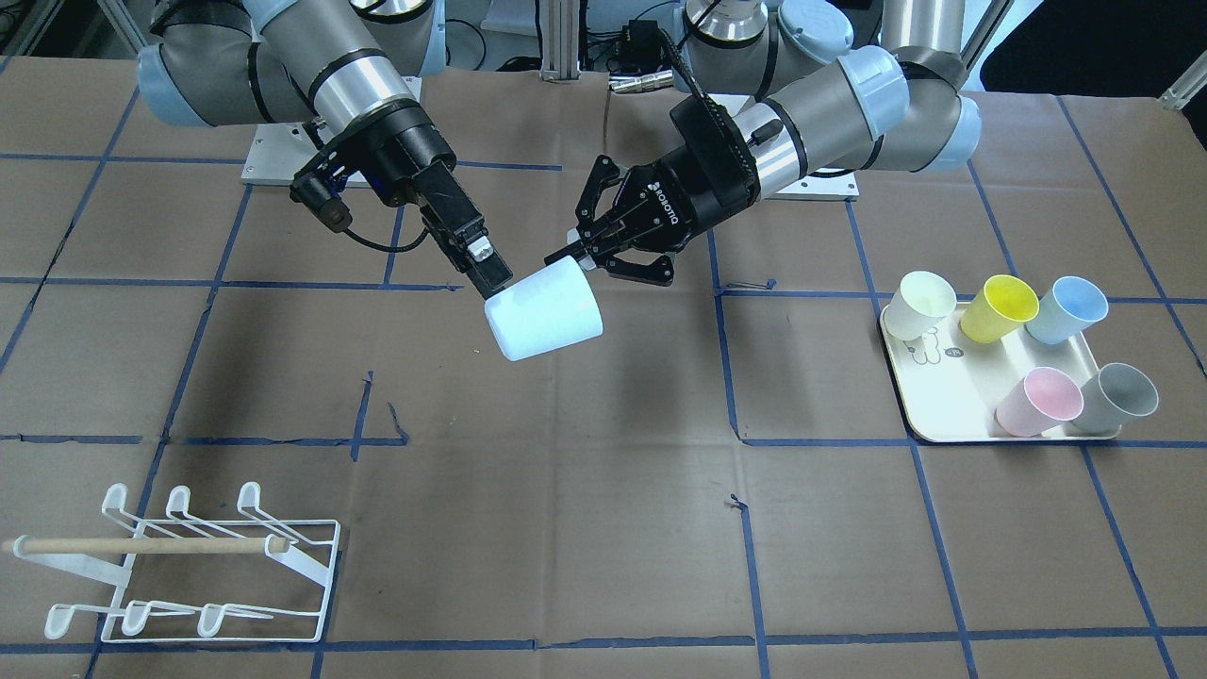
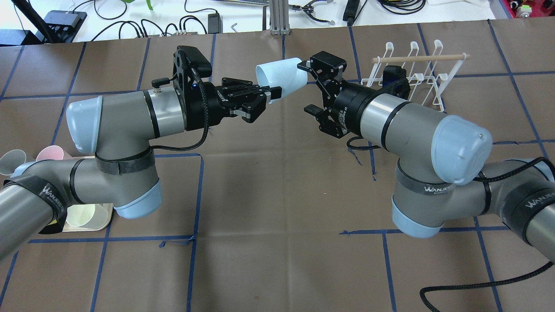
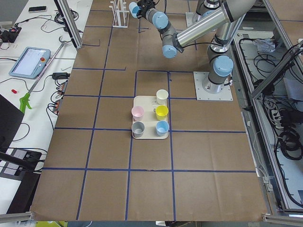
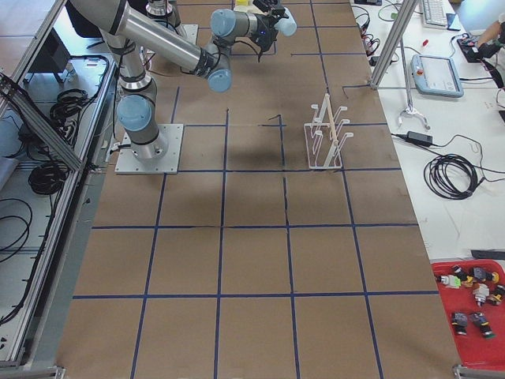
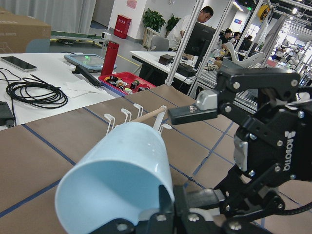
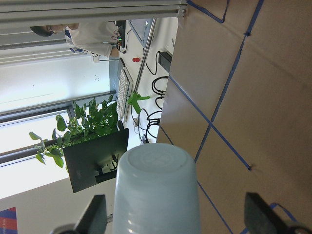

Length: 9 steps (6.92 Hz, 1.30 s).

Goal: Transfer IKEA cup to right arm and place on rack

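Cups number six in all. One, the pale blue IKEA cup [image 1: 545, 311], hangs on its side in the air above the middle of the table [image 1: 603, 528], between the two grippers and well apart from the rack [image 1: 189, 566]. The left gripper [image 1: 580, 256], marked ROBOTIQ, has its fingers pressed together on the rim at the cup's open mouth, pinching the wall. The right arm [image 2: 407, 121] faces it from the other side. The right gripper [image 2: 308, 86] is spread, and its two long straight fingers [image 6: 95, 214] lie either side of the cup's closed base. One finger is just beside the wall, though whether it touches cannot be told, and the other is clearly apart from it.

The other five cups stand on one cream tray [image 1: 943, 415] on the robot's left side of the table: a cream cup [image 1: 922, 304], a yellow cup [image 1: 1000, 307] and a blue cup [image 1: 1067, 309] in one row, then a pink cup [image 1: 1039, 401] and a grey cup [image 1: 1117, 396] in a second.

The one rack sits on the robot's right side, toward the table edge farthest from the robot. It shows three looped prongs in its upper row and three in its lower, with a single wooden rod [image 1: 141, 545] across it
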Each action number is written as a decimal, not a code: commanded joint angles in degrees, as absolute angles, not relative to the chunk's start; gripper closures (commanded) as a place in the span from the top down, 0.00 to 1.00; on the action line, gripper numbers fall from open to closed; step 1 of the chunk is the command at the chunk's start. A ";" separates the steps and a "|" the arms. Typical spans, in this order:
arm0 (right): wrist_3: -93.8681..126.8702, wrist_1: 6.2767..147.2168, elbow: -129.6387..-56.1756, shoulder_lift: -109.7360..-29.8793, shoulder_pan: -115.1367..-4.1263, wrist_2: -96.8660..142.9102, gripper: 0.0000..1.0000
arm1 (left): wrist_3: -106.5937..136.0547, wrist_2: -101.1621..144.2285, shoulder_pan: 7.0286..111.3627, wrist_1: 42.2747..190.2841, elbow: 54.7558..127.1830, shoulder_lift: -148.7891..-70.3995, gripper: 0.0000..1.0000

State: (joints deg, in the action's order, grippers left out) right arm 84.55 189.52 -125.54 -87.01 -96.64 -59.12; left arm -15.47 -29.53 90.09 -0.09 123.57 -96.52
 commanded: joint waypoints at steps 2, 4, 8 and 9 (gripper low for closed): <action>84.46 189.49 -121.74 -82.81 -98.87 -60.20 1.00 | -15.38 -29.53 90.09 -0.09 123.57 -96.42 0.00; 84.46 189.49 -120.33 -81.21 -99.32 -60.38 1.00 | -15.29 -29.53 90.09 -0.09 123.57 -96.42 0.00; 84.46 189.49 -120.32 -81.21 -99.32 -60.29 0.84 | -15.29 -29.53 90.09 -0.09 123.57 -96.42 0.00; 84.38 189.58 -120.32 -81.21 -99.32 -60.29 0.76 | -15.12 -29.62 90.09 -0.09 123.49 -96.42 0.00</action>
State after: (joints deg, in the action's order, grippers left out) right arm 84.44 189.51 -120.33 -81.21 -99.31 -60.32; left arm -15.24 -29.55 90.09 -0.09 123.56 -96.42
